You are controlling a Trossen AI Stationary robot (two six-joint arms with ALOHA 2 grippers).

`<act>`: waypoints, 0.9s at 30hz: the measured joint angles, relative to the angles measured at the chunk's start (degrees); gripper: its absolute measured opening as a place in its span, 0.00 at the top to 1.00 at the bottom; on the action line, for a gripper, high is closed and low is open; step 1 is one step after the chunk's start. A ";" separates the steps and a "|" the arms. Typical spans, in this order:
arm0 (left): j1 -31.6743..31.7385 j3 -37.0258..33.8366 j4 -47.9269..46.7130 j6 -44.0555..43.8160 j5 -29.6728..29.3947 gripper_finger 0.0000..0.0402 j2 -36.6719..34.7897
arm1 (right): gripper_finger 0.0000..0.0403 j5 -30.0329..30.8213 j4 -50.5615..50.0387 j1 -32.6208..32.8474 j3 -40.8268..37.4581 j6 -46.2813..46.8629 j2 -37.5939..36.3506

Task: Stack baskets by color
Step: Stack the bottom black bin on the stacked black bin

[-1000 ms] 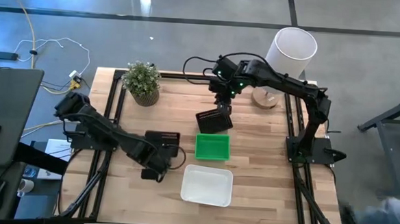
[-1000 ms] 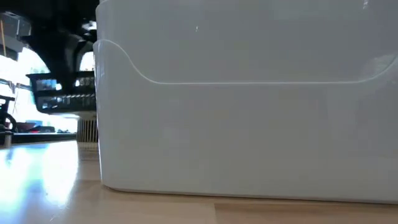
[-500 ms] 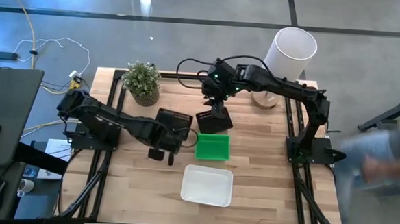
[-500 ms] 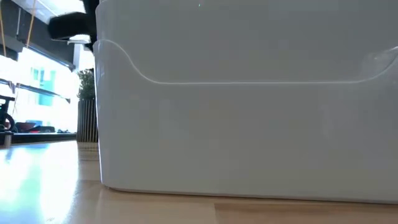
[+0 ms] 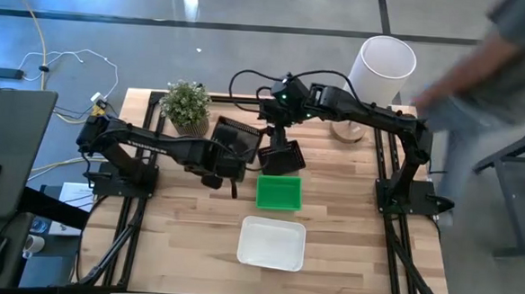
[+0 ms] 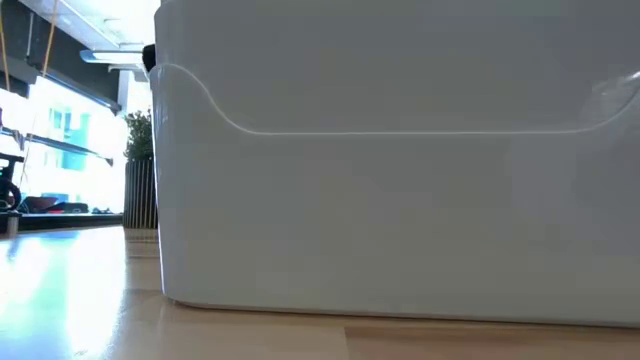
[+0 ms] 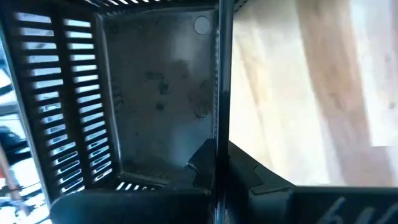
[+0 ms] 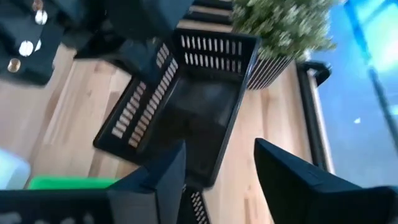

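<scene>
Black baskets are near the back middle of the wooden table [image 5: 349, 206]: one black perforated basket [image 5: 230, 138] hangs tilted in the left gripper [image 5: 221, 166], whose fingers are pressed on its wall, just beside the second black basket [image 5: 281, 154]. That second basket lies on the wood below the right gripper [image 5: 277, 130], whose fingers [image 8: 155, 180] stand spread and hold nothing. Green basket [image 5: 279, 192] lies just in front of it, the white basket [image 5: 272, 242] lies nearer the front edge, and the potted plant [image 5: 187, 108] stands at the back left.
</scene>
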 joint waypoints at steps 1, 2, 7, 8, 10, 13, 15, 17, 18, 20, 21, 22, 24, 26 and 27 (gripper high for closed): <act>0.29 0.18 -0.02 0.80 -0.46 1.00 0.00 | 0.54 0.82 0.91 0.01 0.00 0.00 0.00; 0.49 0.33 -0.02 1.44 -0.94 1.00 0.00 | 0.53 1.86 1.67 0.02 0.00 -0.02 0.00; 1.88 0.72 0.53 4.20 -1.93 1.00 0.00 | 0.51 4.18 3.02 0.02 0.09 0.27 0.61; 1.97 0.72 0.63 4.67 -2.68 1.00 0.00 | 0.51 4.18 2.95 -0.04 0.09 0.88 1.10; 2.17 0.72 0.81 5.72 -4.16 1.00 0.00 | 0.51 4.21 2.94 -0.11 0.09 1.55 2.04; 2.14 0.72 0.90 6.46 -5.53 1.00 0.00 | 0.51 6.27 2.87 0.03 0.07 1.57 3.28; 2.13 0.72 0.89 6.90 -5.79 1.00 0.00 | 0.51 8.09 2.98 0.20 0.07 1.61 3.51; 2.13 0.72 0.90 7.38 -5.88 1.00 0.00 | 0.51 9.83 2.97 0.33 0.07 3.08 3.85; 2.13 0.72 0.90 7.63 -5.88 1.00 0.00 | 0.51 10.34 2.85 0.33 0.07 4.26 4.00; 2.03 0.72 0.94 8.00 -6.01 1.00 0.00 | 0.51 10.52 2.62 0.14 0.07 5.63 4.22; 2.01 0.72 0.94 8.31 -6.50 1.00 0.00 | 0.51 10.43 2.63 0.04 0.07 6.00 4.26; 2.00 0.72 0.97 8.48 -7.35 1.00 0.00 | 0.51 10.43 2.20 0.00 0.07 6.70 4.31; 1.98 0.72 0.98 8.97 -9.19 1.00 0.00 | 0.53 10.37 1.14 -0.02 0.07 7.64 4.41; 1.98 0.72 1.01 9.53 -10.05 1.00 0.00 | 0.57 10.34 0.96 -0.02 0.07 8.39 4.58; 1.98 0.72 0.99 9.94 -10.08 1.00 0.00 | 0.61 10.27 0.63 0.00 0.07 8.87 4.66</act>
